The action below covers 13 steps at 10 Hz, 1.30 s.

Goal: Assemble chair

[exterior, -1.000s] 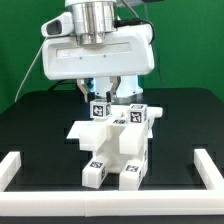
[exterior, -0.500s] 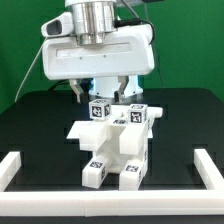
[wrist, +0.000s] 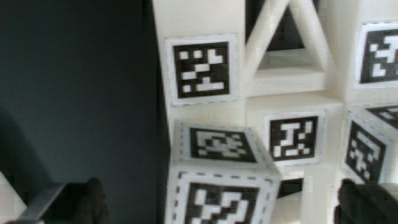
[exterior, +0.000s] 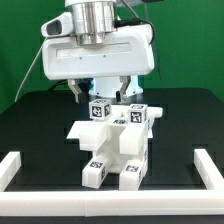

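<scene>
White plastic parts of the chair (exterior: 114, 145) already stand joined in one blocky cluster at the middle of the black worktop (exterior: 40, 130), so much of the build looks done. One tagged cube (exterior: 98, 110) sits high at the back, between the tool's (exterior: 103, 93) fingers; whether they grip it I cannot tell
</scene>
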### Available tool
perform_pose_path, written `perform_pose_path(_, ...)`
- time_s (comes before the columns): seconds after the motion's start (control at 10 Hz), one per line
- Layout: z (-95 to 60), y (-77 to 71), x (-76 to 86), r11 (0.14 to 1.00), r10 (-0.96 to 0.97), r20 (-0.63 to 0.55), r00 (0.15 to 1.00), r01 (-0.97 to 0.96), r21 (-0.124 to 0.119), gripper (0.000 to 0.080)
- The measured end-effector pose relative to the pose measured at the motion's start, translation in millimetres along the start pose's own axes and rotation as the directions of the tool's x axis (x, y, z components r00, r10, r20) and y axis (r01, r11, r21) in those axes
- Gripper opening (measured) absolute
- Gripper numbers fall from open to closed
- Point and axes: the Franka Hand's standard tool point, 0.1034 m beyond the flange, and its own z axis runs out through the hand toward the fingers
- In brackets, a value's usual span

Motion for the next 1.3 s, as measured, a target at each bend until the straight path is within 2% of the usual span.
perform_pose_path(0.2, 0.2, -3.4, 7.2, 0.989, 0.145, 0.028, 0.989, -0.145, -0.019, 0.0649)
perform_pose_path(0.4, 10.7, -2.8, 7.5, 0.984, 0.175, 0.02, 0.984, -0.174, -0.039, 0.0649)
perform_pose_path(0.8, 11.9, 0.8, 7.4, 0.985, 0.17, 0.022, 0.985, -0.169, -0.042, 0.062)
perform_pose_path(0.9, 11.9, 0.8, 7.4, 0.985, 0.17, 0.022, 0.985, -0.169, -0.042, 0.043)
perform_pose_path(1.0, 11.9, 0.8, 7.4, 0.985, 0.17, 0.021, 0.985, -0.169, -0.042, 0.043)
perform_pose_path(1.1, 11.9, 0.8, 7.4, 0.985, 0.17, 0.021, 0.985, -0.169, -0.042, 0.0282)
perform_pose_path(1.3, 11.9, 0.9, 7.4, 0.98, 0.194, 0.02, 0.981, -0.193, -0.042, 0.0284)
